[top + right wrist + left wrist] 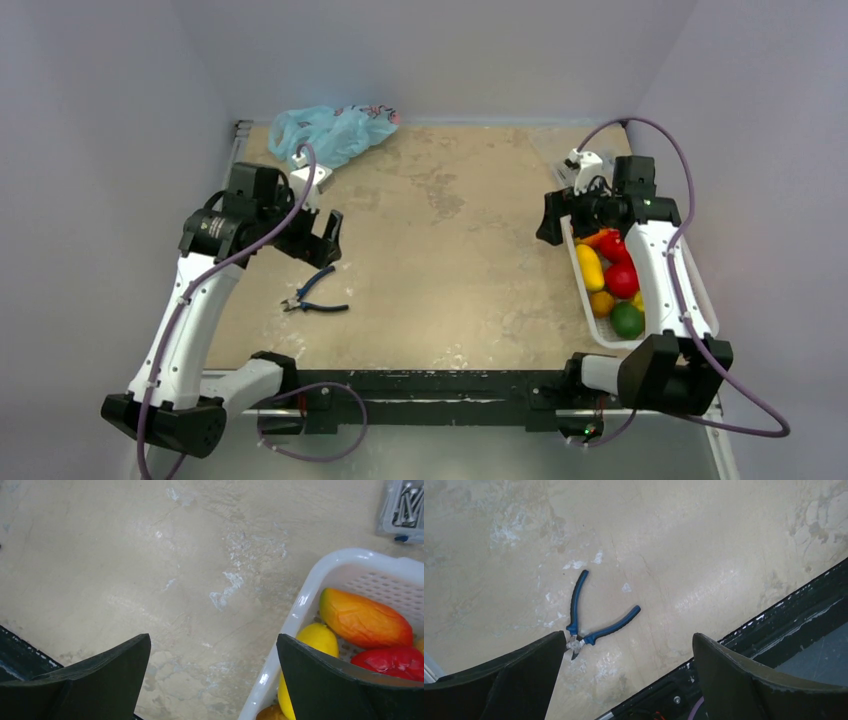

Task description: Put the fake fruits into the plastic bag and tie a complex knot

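sitting in white basket (300, 605): fake fruits (365, 617) | plastic bag (335, 132): crumpled, far-left | left tool (628, 634), right tool (214, 636): spread wide, empty

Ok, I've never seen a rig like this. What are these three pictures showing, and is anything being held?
Two robot arms are bolted at the near edge of a table. One picture looks down from above and behind them; the other two come from a camera on each wrist, dark fingers at the bottom. On the table lie a light-blue plastic bag at the far left, blue-handled pliers by the left claw, and fake fruits in a white basket by the right claw. Both claws are open, holding nothing.
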Controlling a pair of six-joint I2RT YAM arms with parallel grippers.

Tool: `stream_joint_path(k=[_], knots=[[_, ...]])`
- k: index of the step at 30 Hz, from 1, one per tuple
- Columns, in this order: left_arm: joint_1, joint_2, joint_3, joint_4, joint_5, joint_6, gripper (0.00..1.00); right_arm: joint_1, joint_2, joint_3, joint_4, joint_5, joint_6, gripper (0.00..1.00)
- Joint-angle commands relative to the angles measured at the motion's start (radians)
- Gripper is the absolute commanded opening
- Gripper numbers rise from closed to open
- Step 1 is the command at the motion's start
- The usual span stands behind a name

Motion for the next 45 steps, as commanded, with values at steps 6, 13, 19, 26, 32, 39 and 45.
stream_joint_path(k=[6,13,19,26,32,39,45], knots=[[0.006,0.196,0.312,0.142,0.02,0.02,1.0,0.008,0.046,0.176,0.052,0.074,-0.034,0.99],[0.017,0.376,0.362,0.377,-0.133,0.082,1.0,0.01,0.082,0.254,0.163,0.156,-0.047,0.99],[0.056,0.619,0.476,0.43,-0.134,0.293,1.0,0.011,0.109,0.257,0.256,0.094,-0.011,0.99],[0.197,1.007,0.849,0.301,0.034,0.435,1.0,0.015,0.21,0.34,0.251,0.065,0.036,0.99],[0.202,1.163,0.904,0.379,0.099,0.511,1.0,0.018,0.261,0.37,0.236,0.068,0.022,0.99],[0.198,1.331,1.011,0.351,0.048,0.522,0.79,0.026,0.288,0.403,0.176,0.066,0.007,0.99],[0.161,1.182,0.784,0.431,0.042,0.651,0.0,0.038,0.307,0.423,0.138,0.017,0.021,0.99]])
